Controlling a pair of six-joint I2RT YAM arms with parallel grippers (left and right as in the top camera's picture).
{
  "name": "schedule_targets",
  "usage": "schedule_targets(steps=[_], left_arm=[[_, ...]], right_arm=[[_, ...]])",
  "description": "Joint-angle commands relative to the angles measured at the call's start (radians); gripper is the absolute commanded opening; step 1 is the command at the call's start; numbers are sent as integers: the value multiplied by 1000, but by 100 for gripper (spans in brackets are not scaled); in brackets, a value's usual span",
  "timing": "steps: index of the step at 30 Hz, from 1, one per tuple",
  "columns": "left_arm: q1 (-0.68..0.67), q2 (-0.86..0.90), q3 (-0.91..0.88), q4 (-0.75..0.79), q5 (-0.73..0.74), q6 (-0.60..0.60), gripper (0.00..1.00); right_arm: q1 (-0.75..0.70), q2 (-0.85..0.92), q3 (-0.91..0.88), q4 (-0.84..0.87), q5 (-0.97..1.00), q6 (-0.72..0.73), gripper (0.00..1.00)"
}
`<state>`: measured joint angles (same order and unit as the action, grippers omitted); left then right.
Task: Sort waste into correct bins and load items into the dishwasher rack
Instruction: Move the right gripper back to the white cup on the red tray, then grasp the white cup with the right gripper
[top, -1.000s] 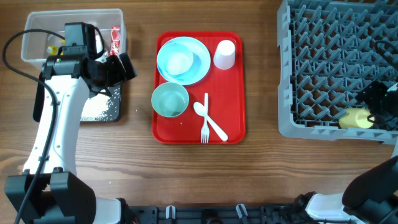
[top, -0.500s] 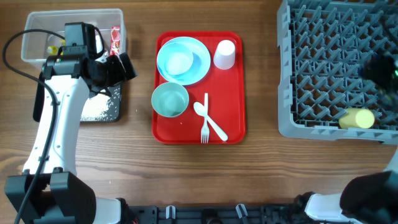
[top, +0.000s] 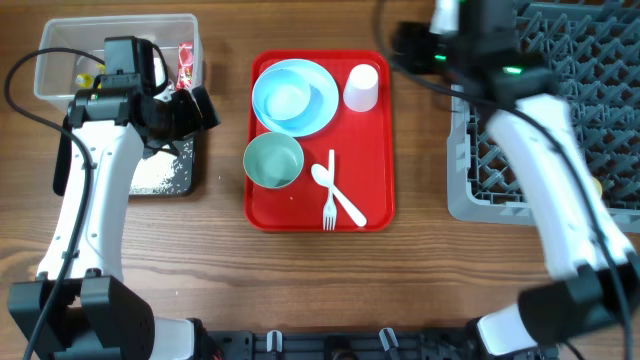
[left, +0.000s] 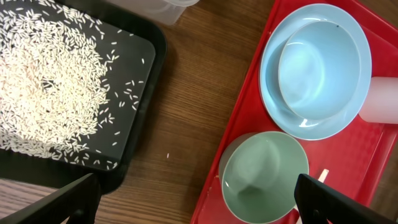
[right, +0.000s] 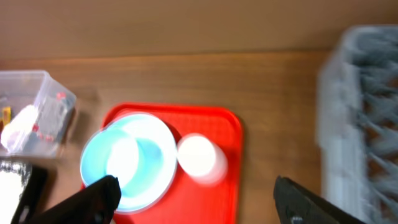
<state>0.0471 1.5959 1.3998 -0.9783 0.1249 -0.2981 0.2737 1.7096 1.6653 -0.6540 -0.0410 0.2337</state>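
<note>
Left tool (top: 192, 108) is spread fully, nothing in it. I have it hanging over bare bench (top: 430, 280) wood between the black tray (top: 190, 172) and the red tray (top: 375, 130). That arm runs up the left side in white links and bends inward beside the clear tub (top: 60, 40).

Right tool (right: 196, 199) also has its fingers wide apart and empty. Its arm climbs from the near right corner across the rack (top: 480, 195). The blurred wrist sits at the rack's far-left corner, facing the red tray.

- Black tray: shallow and matte, with a loose heap of rice grains (left: 43, 93).
- Clear tub: see-through plastic, with a red-printed wrapper (top: 185, 62) inside.
- Red tray: flat, glossy, rounded corners.
- Plate (top: 322, 112): smooth pale blue, on the red tray, with a matching bowl (top: 288, 98) nested in it.
- Green bowl (top: 273, 162): round, just beside the plate.
- White cup (top: 361, 88): at the tray's far right.
- Fork (top: 329, 200) and spoon (top: 340, 200): white plastic, crossed.
- Rack: grey plastic, grid base with upright pegs.
</note>
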Motion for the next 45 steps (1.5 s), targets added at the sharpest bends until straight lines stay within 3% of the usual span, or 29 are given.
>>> schedule_targets(steps=[1, 7, 14, 31, 36, 45], left_arm=[[3, -2, 6, -4, -6, 2, 100], [3, -2, 6, -13, -7, 2, 100], [3, -2, 6, -13, -7, 2, 100], [3, 3, 6, -6, -7, 2, 100], [3, 9, 6, -6, -7, 2, 100], [3, 10, 6, 3, -7, 2, 100]], right_arm=[[35, 167, 8, 76, 61, 58, 84], [39, 367, 8, 135, 24, 59, 84], [40, 456, 8, 163, 16, 55, 84], [44, 520, 8, 211, -34, 28, 83], [44, 518, 8, 217, -31, 29, 76], [43, 491, 9, 235, -19, -25, 75]])
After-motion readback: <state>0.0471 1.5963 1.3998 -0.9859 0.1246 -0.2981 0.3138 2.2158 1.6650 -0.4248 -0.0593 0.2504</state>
